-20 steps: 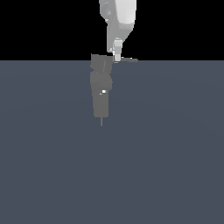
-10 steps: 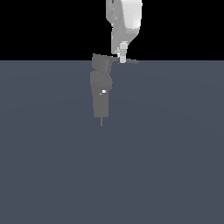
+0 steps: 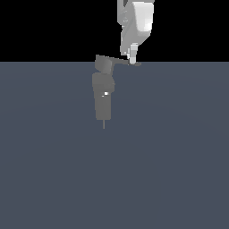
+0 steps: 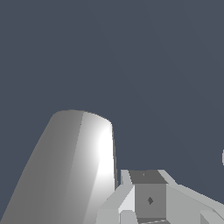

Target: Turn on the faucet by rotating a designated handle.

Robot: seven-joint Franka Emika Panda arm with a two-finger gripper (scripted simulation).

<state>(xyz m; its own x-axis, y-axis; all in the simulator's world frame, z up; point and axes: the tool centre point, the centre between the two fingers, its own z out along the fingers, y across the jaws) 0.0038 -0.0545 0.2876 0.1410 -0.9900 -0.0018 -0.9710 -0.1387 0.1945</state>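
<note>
The faucet [image 3: 103, 96] is a small matte grey blocky body standing upright on the blue-grey floor, with a white glint and a thin pin at its lower end. Its handle [image 3: 120, 61] is a thin grey lever that sticks out from the angled top block toward the exterior view's right. My gripper [image 3: 133, 61] hangs from the white arm [image 3: 136, 22]. Its fingertips rest against the handle near the outer tip, and the fingers look closed together with nothing held. In the wrist view the gripper [image 4: 148, 197] shows beside a large glossy grey tapering form [image 4: 70, 170].
A flat blue-grey floor [image 3: 170, 156] spreads all around the faucet, with a black background above the horizon. No other objects show.
My gripper has slid toward the exterior view's right along the handle, from near the top block to near the handle's tip. The faucet body has not moved.
</note>
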